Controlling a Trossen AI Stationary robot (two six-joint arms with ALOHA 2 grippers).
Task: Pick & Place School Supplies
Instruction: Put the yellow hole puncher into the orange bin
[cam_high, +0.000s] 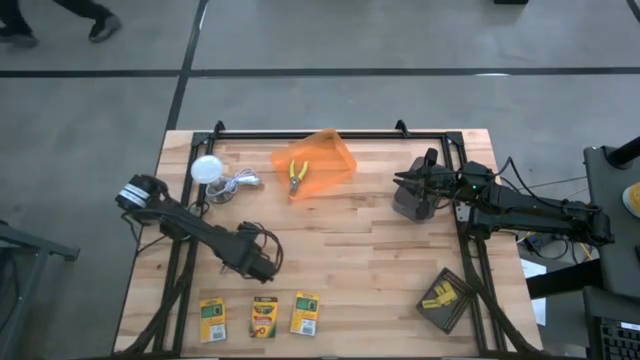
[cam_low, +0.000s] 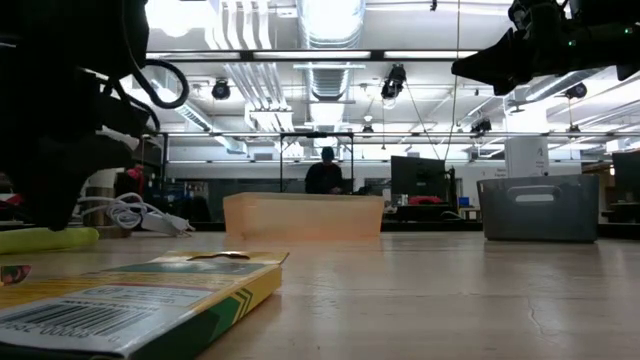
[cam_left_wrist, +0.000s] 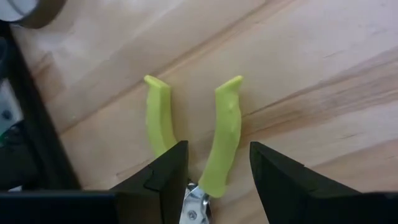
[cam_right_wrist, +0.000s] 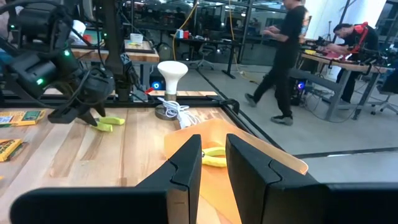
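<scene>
My left gripper is open and low over the table's near left. Its fingers stand on either side of one yellow-green handle of a pair of pliers lying flat on the wood; I see no touch. A second pair of pliers lies inside the orange bin. Three crayon boxes lie in a row at the near edge. Tiny yellow blocks sit in a dark tray. My right gripper hangs high at the right, open by a narrow gap, holding nothing.
A white bulb-shaped lamp with a coiled cable stands at the far left, beside the bin. The dark tray sits at the near right corner. A grey box stands at the right. Bare wood spans the table's middle. People move in the room behind.
</scene>
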